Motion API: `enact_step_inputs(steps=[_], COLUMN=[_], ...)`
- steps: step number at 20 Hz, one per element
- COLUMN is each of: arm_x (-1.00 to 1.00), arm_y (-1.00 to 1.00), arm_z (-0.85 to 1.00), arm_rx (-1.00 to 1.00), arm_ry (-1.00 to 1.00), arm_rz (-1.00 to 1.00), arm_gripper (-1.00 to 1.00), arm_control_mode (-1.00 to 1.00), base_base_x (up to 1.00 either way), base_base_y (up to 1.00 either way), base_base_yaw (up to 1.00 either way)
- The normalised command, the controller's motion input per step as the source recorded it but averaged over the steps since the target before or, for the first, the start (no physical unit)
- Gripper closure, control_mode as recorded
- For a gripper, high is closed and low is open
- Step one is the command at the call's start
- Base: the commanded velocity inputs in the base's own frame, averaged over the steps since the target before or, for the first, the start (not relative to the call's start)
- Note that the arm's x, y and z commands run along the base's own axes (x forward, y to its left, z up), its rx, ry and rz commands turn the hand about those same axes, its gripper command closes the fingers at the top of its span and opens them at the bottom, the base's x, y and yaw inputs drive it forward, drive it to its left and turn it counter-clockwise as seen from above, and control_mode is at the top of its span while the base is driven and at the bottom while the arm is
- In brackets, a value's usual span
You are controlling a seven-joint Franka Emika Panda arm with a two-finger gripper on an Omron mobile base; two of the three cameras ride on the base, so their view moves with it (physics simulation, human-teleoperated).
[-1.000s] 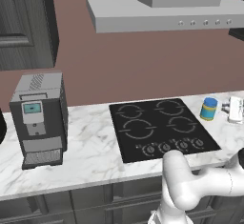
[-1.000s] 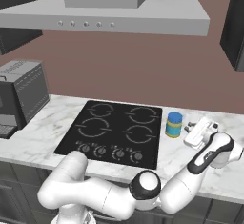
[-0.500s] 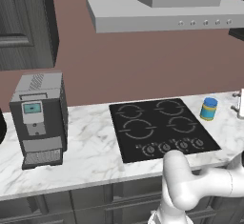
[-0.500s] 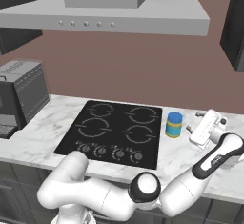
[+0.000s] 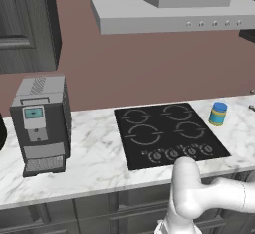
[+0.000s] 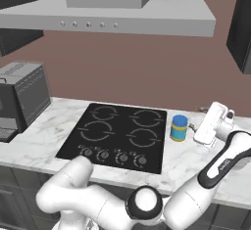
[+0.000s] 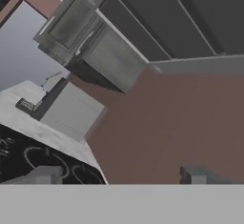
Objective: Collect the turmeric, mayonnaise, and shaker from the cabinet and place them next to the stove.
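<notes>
**Blue jar upright by the cooktop, hand lifted beside it**

Nearest me, the arm's smooth white links curl up from below the tabletop (image 5: 94, 158), a slab of white marble veined in grey over dark panelled drawer fronts. Set flush into it is the stove (image 6: 117, 133): a flat, glossy black rectangle with four ring-marked burners and a row of round knobs along its front edge.

Just beside the stove's right edge stands the mayonnaise (image 6: 179, 127), a squat cylinder with a bright blue lid and a yellowish band. It sits upright, lid up, long axis vertical, apart from everything else.

To its right the gripper (image 6: 212, 123) hangs above the marble, a blocky white hand tilted up toward the wall. Its jaws stand spread wide with nothing between them; in the hand view the two grey finger tips (image 7: 193, 174) sit far apart.

Far left, a boxy grey coffee machine (image 5: 41, 123) stands. Above, a pale grey range hood (image 6: 108, 13) juts from the matte reddish-brown wall, and the dark wood-grain cabinet (image 5: 25, 24) hangs at upper left.
</notes>
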Motion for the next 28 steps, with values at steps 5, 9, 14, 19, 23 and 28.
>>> enact_step_inputs(steps=[5,9,14,19,23,28], arm_x=[-0.54,-0.58,-0.51,-0.37,-0.15,0.0], arm_y=[0.81,0.85,0.95,1.0,1.0,0.87], arm_z=[0.44,0.26,0.14,0.13,0.07,0.0], arm_rx=[-0.11,-0.11,-0.13,-0.16,-0.19,-0.2], arm_ry=[-0.01,0.0,0.0,0.02,0.02,0.11], arm_rz=[-0.14,-0.14,-0.14,-0.14,-0.12,-0.07], arm_gripper=[-1.0,-1.0,-1.0,-1.0,-1.0,-1.0], arm_control_mode=[-1.0,-1.0,-1.0,-1.0,-1.0,-1.0], base_base_x=[0.0,0.0,0.0,0.0,0.0,0.0], base_base_y=[0.0,0.0,0.0,0.0,0.0,0.0], base_base_yaw=[0.0,0.0,0.0,0.0,0.0,0.0])
